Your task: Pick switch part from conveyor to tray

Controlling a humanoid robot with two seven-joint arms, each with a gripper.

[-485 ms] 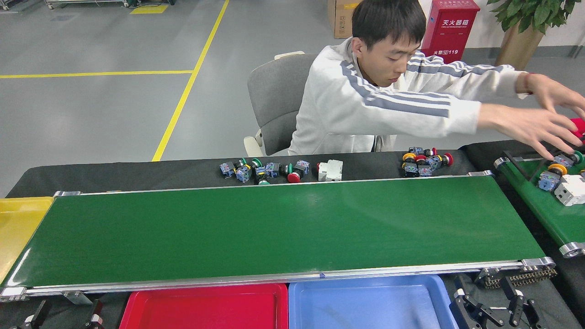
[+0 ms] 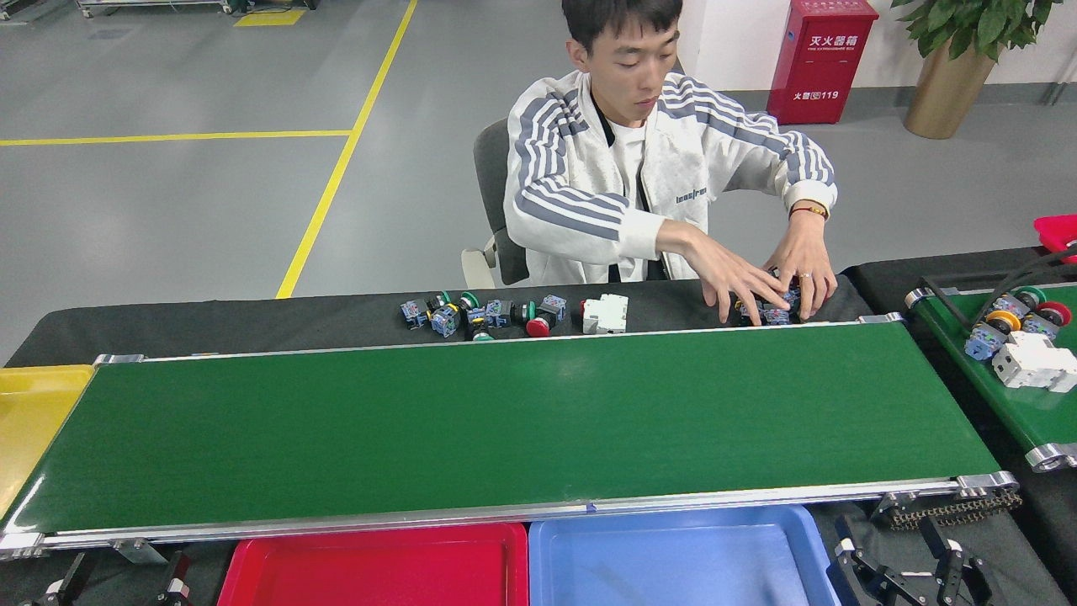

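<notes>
A: Big picture first: the conveyor [image 2: 505, 421] runs wide across the view, and its belt is bare. Not one switch part on it.

B: So nothing to pick yet?

A: Not from the belt. The parts sit behind it on the black counter [image 2: 252, 324]: a loose cluster [image 2: 484, 314] near the middle, a white breaker [image 2: 607, 312] just beside it, and a second pile under the person's hands [image 2: 770, 282] at the far right rail. More parts [image 2: 1018, 337] ride the side belt [image 2: 1010, 404] on the right.

B: And the trays?

A: Red tray [image 2: 379, 568] and blue tray [image 2: 673, 560] sit just below the near rail, both looking empty. A yellow tray [image 2: 34, 421] touches the belt's left end.

B: The arms?

A: Low and idle. The right end effector [image 2: 913, 572] shows at the bottom right with its fingers spread apart, gripping nothing. The left end effector [image 2: 118, 581] is only two dark fingertips at the bottom edge; I cannot tell its state.

B: How would you play it?

A: Wait, I'd say. A person's hands are working right at the rail, so I'd hold back until a part lies on the belt and the hands are clear. Then come straight down with fingers wide, close across the part's square body, not the round cap, lift clear of the rail, and drop short into the nearest tray.
</notes>
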